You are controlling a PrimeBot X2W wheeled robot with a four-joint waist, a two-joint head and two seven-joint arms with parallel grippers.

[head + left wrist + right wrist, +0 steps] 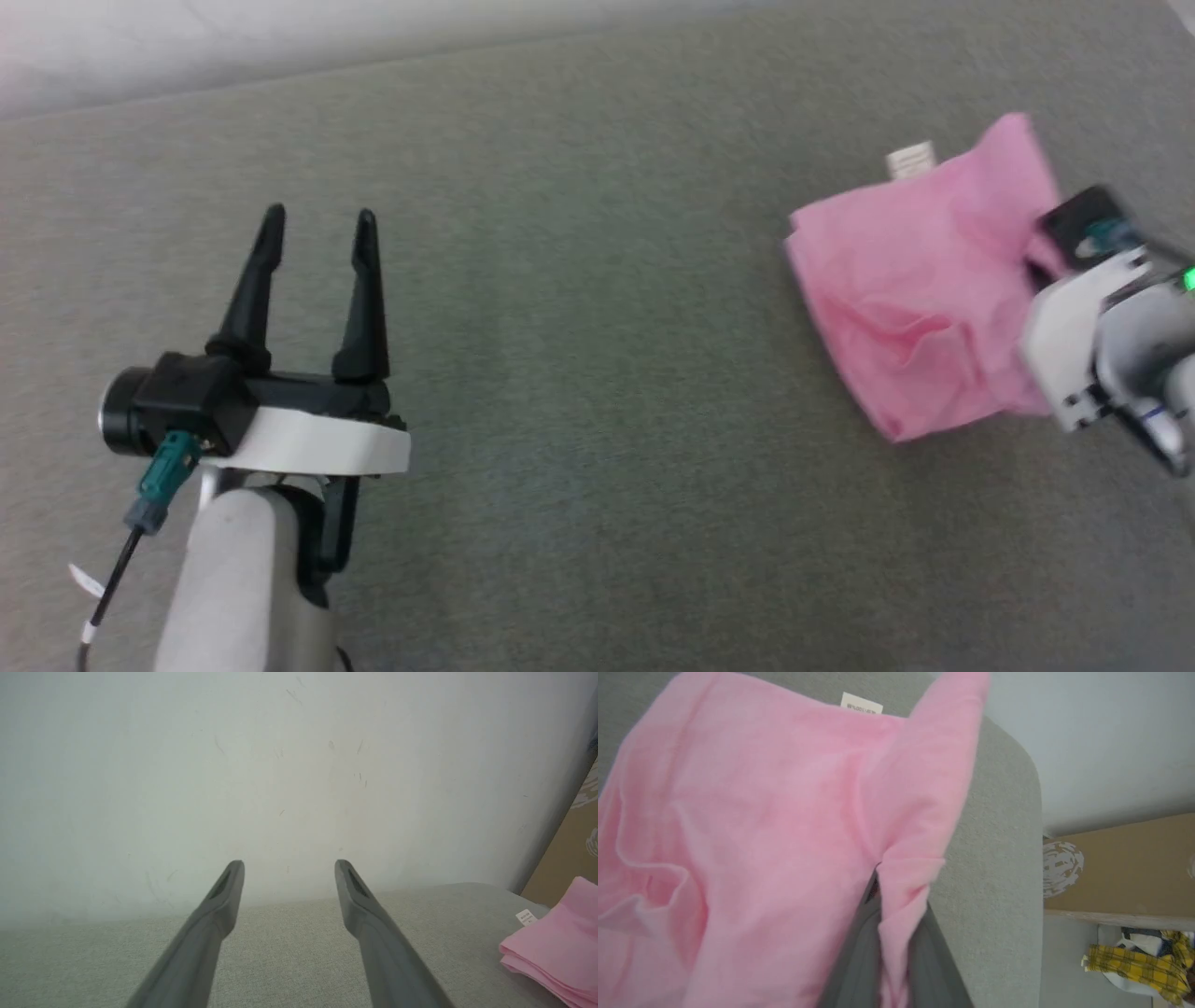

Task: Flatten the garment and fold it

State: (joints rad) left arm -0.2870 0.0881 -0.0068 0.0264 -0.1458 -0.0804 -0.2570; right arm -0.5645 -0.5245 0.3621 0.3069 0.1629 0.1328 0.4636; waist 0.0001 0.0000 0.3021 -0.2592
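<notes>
The garment (915, 289) is a crumpled light-pink bundle at the right of the grey cushioned surface, with a small white label (910, 161) at its far edge. My right gripper (1038, 266) reaches into its right side. In the right wrist view the garment (738, 835) spreads across the left, and my right gripper (878, 891) is shut on a pinched fold of it. My left gripper (319, 217) stands open and empty at the lower left, far from the cloth. The left wrist view shows the left gripper (289, 865) open above the surface, and the garment (560, 947) at the right edge.
The grey cushioned surface (597, 420) ends at a pale wall (280, 765) behind. Past its rounded right edge (1017, 812) stand a brown cardboard panel (1120, 868) and a yellow plaid cloth (1139, 961) lower down.
</notes>
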